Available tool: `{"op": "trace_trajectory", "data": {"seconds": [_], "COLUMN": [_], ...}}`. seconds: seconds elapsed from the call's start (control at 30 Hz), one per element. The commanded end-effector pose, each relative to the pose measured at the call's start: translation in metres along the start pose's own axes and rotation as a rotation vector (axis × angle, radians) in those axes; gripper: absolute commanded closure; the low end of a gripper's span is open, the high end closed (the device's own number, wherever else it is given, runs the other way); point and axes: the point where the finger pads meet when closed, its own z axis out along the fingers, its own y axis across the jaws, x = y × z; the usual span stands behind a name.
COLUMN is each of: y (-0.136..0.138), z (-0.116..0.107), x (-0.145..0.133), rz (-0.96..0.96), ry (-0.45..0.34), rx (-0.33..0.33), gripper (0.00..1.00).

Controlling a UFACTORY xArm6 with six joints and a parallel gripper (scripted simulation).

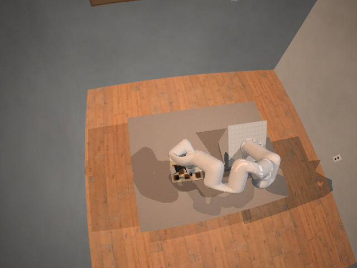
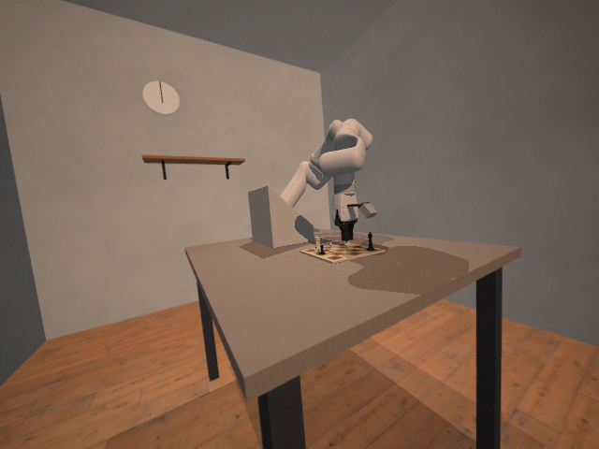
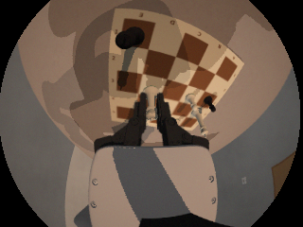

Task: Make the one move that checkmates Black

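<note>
A small chessboard [image 3: 162, 63] [image 2: 338, 256] [image 1: 178, 179] lies on the table. In the wrist view my gripper [image 3: 151, 100] [image 2: 346, 235] stands low over the board's near edge, shut on a white chess piece [image 3: 151, 108] that shows pale between the dark fingers. I cannot tell which piece it is. A tall black piece [image 3: 129, 38] [image 2: 370, 239] stands upright at a far corner of the board. Another white piece [image 3: 201, 123] [image 2: 317, 241] and a small black pawn [image 3: 211, 106] [image 2: 321, 250] stand to the right of the fingers. In the top view the arm hides most of the board.
The table [image 2: 290, 299] [image 1: 149, 138] is brown with dark legs. A pale wedge-shaped block [image 2: 266, 217] [image 1: 246, 138] bearing the arm's base stands just behind the board. The arm's links [image 1: 213, 173] arch over the board from that side.
</note>
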Motion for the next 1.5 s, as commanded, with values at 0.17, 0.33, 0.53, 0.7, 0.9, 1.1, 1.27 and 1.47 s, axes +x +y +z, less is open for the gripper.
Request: {"op": "trace_trajectory", "data": {"seconds": [0.17, 0.33, 0.53, 0.7, 0.9, 1.1, 1.27, 1.47], "y": [0.0, 0.0, 0.0, 0.0, -0.015, -0.027, -0.027, -0.027], "z": [-0.061, -0.085, -0.089, -0.089, -0.09, -0.09, -0.09, -0.089], "x": [0.001, 0.001, 0.001, 0.001, 0.03, 0.048, 0.048, 0.048], "rz": [-0.001, -0.001, -0.001, -0.001, 0.131, 0.217, 0.217, 0.217], "ry": [0.004, 0.004, 0.004, 0.004, 0.004, 0.004, 0.004, 0.004], "rx": [-0.001, -0.001, -0.001, -0.001, -0.001, -0.001, -0.001, -0.001], "gripper": [1.0, 1.0, 1.0, 1.0, 1.0, 1.0, 1.0, 1.0]}}
